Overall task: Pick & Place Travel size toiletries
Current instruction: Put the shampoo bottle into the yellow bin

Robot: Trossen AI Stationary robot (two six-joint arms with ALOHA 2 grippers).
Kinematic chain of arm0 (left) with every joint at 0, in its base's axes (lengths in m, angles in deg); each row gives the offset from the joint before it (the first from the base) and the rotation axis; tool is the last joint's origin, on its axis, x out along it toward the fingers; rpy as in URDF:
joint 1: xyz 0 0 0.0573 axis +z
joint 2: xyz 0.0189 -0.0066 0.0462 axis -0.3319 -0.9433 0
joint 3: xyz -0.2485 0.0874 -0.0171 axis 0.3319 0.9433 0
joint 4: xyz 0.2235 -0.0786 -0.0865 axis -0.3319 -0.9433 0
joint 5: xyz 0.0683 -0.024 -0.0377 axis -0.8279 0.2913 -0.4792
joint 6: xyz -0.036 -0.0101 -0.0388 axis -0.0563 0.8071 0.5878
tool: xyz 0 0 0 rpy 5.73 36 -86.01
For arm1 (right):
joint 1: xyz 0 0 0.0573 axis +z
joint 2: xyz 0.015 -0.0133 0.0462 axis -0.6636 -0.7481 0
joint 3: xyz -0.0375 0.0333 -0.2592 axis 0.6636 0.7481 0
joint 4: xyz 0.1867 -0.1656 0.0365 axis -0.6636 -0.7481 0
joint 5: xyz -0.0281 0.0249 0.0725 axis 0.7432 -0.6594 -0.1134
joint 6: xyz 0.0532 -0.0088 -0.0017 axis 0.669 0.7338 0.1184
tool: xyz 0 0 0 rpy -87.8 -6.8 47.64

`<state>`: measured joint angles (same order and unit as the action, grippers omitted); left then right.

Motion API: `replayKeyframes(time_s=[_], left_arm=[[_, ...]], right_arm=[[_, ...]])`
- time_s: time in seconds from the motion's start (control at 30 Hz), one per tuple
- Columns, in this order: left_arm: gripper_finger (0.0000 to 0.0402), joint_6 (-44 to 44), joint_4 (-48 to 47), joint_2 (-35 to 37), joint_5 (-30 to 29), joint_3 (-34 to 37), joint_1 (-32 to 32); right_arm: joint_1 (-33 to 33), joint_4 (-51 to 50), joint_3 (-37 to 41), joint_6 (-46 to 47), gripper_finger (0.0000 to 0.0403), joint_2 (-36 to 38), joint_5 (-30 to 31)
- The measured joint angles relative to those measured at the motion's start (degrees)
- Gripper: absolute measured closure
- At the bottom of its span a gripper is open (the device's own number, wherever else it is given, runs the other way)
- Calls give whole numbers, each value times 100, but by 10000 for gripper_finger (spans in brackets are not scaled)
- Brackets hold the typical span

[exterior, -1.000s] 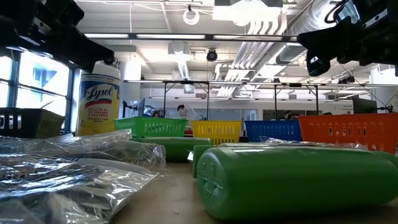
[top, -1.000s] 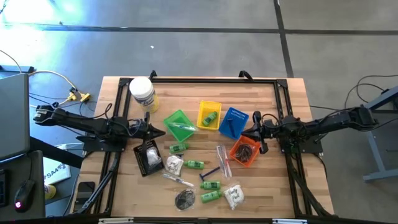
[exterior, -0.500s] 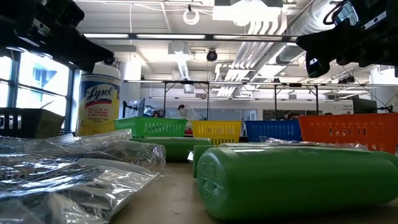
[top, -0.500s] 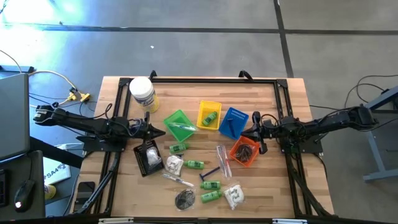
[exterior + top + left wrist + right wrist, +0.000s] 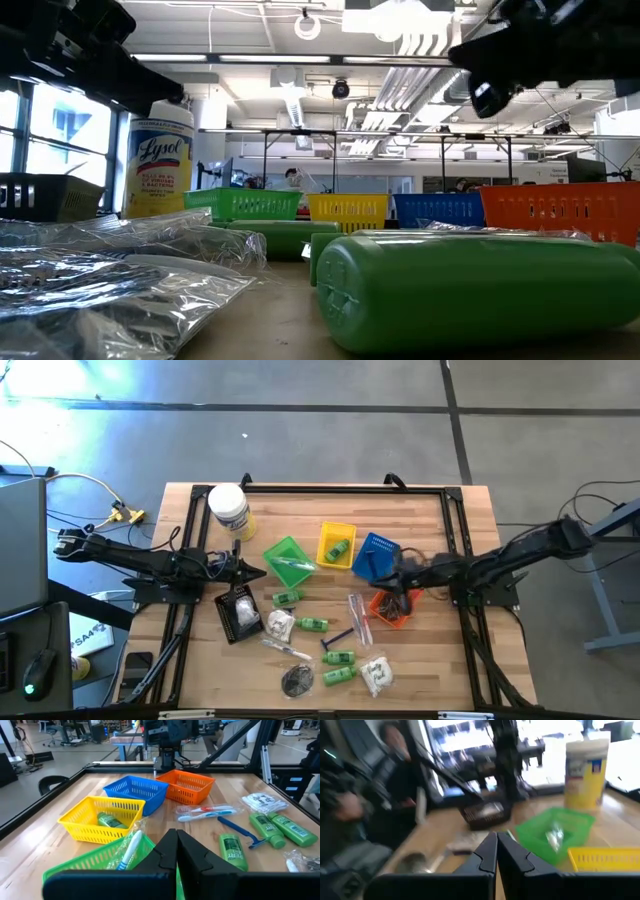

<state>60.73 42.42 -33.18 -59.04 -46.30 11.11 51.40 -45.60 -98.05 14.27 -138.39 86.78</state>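
Observation:
The travel size toiletries lie loose on the near half of the table: green bottles, white sachets, clear-wrapped sticks, a black round pouch and a dark razor. One green bottle lies in the yellow basket. My left gripper hovers shut and empty beside the green basket. My right gripper is shut and empty, above the gap between the blue basket and the orange basket.
A big white jar with a yellow label stands at the far left. A black basket sits near my left gripper. A dark frame runs round the table's far edge and sides.
My right gripper has swung toward the table's left, from beside the orange basket to above the blue and orange baskets, staying shut.

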Motion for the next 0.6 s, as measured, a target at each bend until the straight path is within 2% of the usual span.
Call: replayKeyframes(time_s=[0.1, 0.2, 0.37, 0.5, 0.6], left_arm=[[401, 0, -3, 0, -1, 0, 0], [401, 21, -7, 0, -3, 0, 0], [401, 44, -60, -2, -5, 0, 0], [401, 118, -142, -2, -9, -2, 0], [401, 253, -149, -2, -18, -2, 0]], right_arm=[[218, -464, -824, -52, 399, -792, 273], [350, -1343, -1730, -77, 399, -1577, 401], [370, -2888, -3199, 63, 399, -2803, 378], [368, -3516, -4113, 185, 399, -3708, 375], [406, -3953, -4739, 152, 382, -4270, 122]])
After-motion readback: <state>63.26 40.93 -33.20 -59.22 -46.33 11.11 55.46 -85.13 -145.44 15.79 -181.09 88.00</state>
